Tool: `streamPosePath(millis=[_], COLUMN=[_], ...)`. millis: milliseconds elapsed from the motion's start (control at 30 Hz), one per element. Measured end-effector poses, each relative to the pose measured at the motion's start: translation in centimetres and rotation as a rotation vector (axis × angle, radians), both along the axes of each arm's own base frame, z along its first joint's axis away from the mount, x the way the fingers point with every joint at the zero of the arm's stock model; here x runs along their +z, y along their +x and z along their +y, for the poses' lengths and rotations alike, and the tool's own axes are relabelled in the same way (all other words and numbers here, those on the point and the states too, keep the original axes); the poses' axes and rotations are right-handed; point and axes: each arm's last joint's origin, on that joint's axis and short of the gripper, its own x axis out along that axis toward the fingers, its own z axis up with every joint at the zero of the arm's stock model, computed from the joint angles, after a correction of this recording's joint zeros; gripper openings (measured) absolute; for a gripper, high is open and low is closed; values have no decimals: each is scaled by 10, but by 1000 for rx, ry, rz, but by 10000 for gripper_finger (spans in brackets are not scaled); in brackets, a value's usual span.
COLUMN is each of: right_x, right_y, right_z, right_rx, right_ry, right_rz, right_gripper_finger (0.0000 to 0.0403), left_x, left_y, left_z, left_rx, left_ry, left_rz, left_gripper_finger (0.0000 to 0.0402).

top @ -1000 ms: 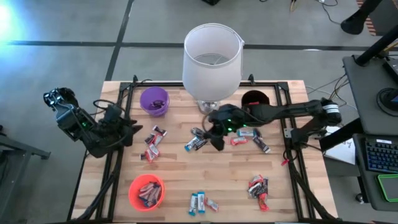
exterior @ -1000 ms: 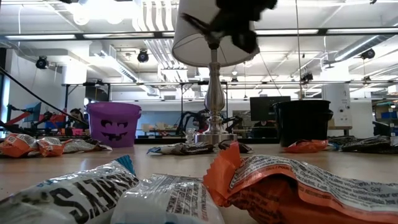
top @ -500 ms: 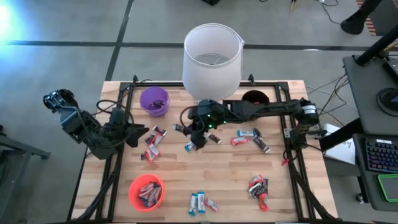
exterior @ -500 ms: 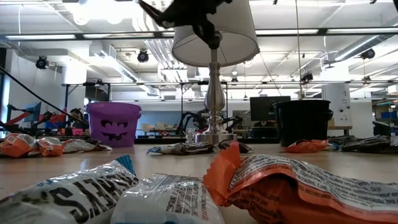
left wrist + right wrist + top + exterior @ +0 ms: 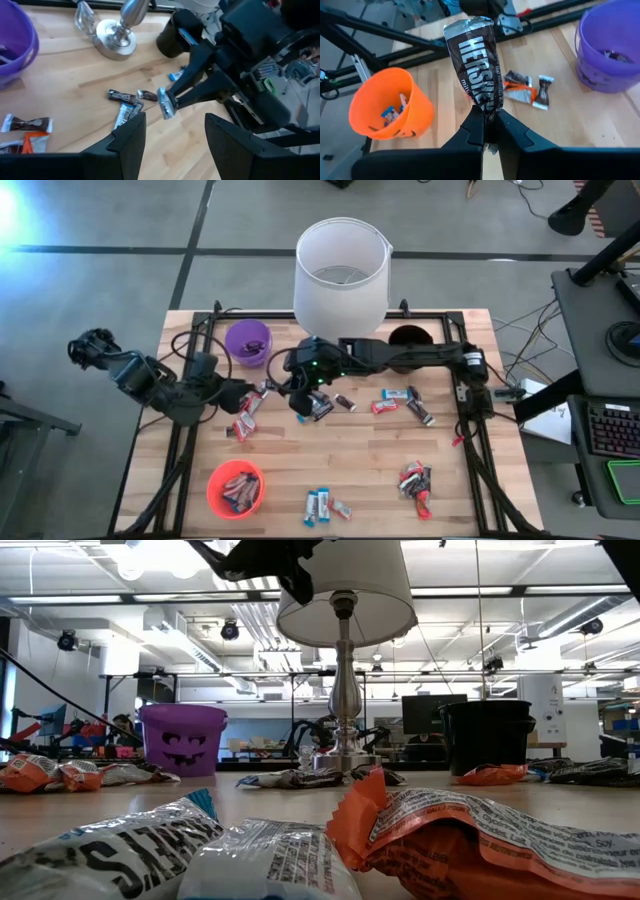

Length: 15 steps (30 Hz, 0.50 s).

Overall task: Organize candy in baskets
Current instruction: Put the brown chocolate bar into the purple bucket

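My right gripper (image 5: pixel 300 397) hangs over the table's middle, between the purple basket (image 5: pixel 247 342) and a white lamp (image 5: pixel 340 275). It is shut on a dark wrapped candy bar with white lettering (image 5: pixel 479 60). My left gripper (image 5: pixel 243 392) stands open just left of it, above a cluster of loose candy (image 5: pixel 246 410); nothing is between its fingers (image 5: pixel 175 145). The black basket (image 5: pixel 407 338) stands at the far right. The orange basket (image 5: pixel 236 488), with several bars inside, stands near the front left. My right gripper pinches one short end of the bar (image 5: pixel 488 104) between its two fingers. The fingers slant down, coming from the table's right. The rest of the bar sticks out beyond the fingertips, lifted clear of the table.
More candy lies right of centre (image 5: pixel 400 398), at the front right (image 5: pixel 415 480) and at the front middle (image 5: pixel 322 505). The lamp's metal base (image 5: pixel 116 44) stands at the far middle. The black frame rails (image 5: pixel 470 440) run along both sides of the table.
My right gripper has carried the bar toward the table's left, away from the black basket and past the lamp's base, rising a little. My left gripper has moved toward the table's middle and now stands close to the right one.
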Motion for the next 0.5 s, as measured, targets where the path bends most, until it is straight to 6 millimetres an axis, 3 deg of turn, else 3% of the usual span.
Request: streamPosePath(millis=[500], right_x=[11], right_y=[7], right_z=[1], right_rx=[7], right_ry=[-7], right_rz=[-34], right_gripper_finger=[13], left_x=[-4], left_y=[17], left_z=[0], left_rx=[9], left_ry=[-16], left_rz=[10], left_gripper_finger=[185])
